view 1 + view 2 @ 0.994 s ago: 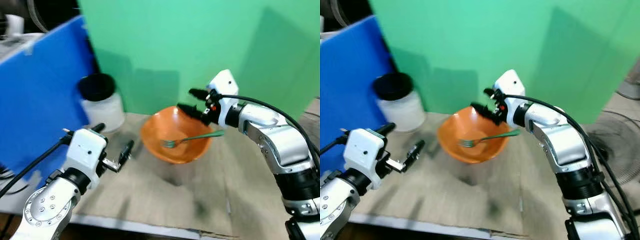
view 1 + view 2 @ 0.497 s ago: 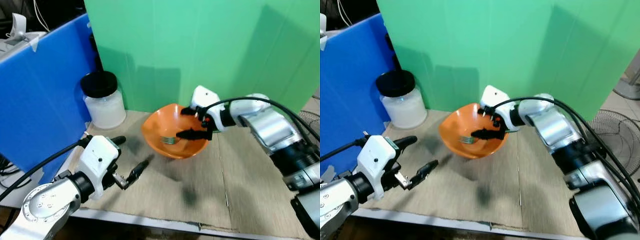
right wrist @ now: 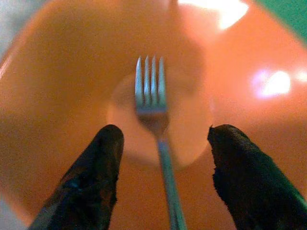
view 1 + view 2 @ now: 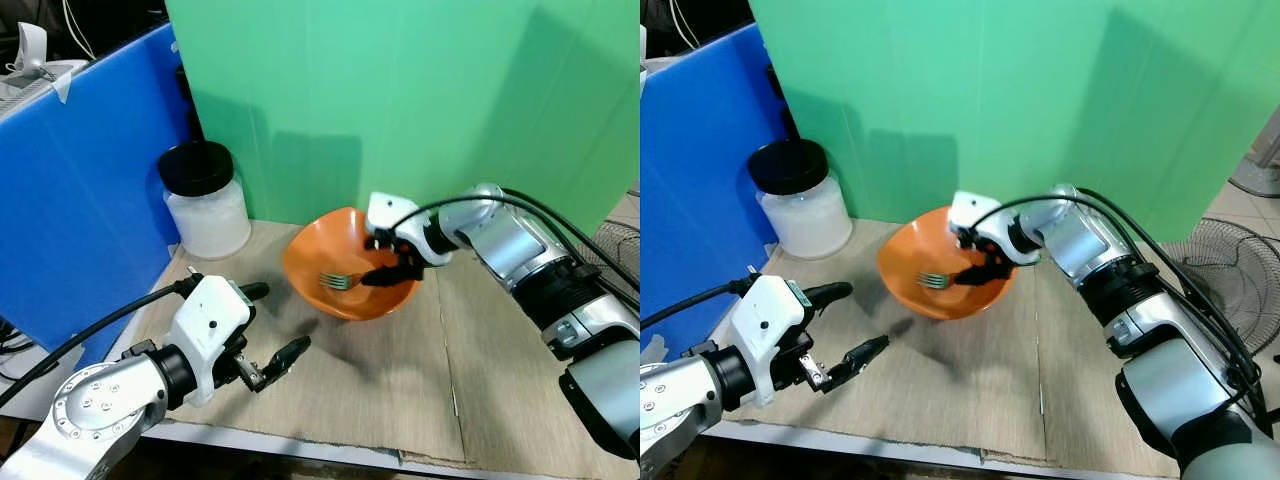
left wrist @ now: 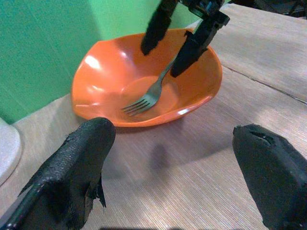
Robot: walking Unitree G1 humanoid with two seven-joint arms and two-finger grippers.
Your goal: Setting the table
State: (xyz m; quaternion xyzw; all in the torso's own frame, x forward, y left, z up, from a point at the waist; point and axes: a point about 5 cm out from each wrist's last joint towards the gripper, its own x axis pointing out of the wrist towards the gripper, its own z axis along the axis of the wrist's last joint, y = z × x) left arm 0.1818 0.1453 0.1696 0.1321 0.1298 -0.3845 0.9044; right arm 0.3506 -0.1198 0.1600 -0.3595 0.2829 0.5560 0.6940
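Inside the shallow orange plastic bowl point(image 4: 348, 277) on the brown cardboard-covered worktop point(image 4: 400, 390) lies the slim metal fork point(image 3: 156, 124), stiff, light and likely slippery, best pinched mid-handle by the right tool point(image 3: 160, 179), whose fingers straddle it spread apart.

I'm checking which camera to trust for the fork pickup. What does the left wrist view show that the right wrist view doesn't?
Left wrist view alone: the bowl's whole outline, the cardboard-covered table, the green backdrop, and the left tool's open fingers.

Right wrist view alone: a close look straight down the fork's four tines.

Shared: the orange bowl, the fork lying in it, and the right tool open with a finger on either side of the handle, not touching it.
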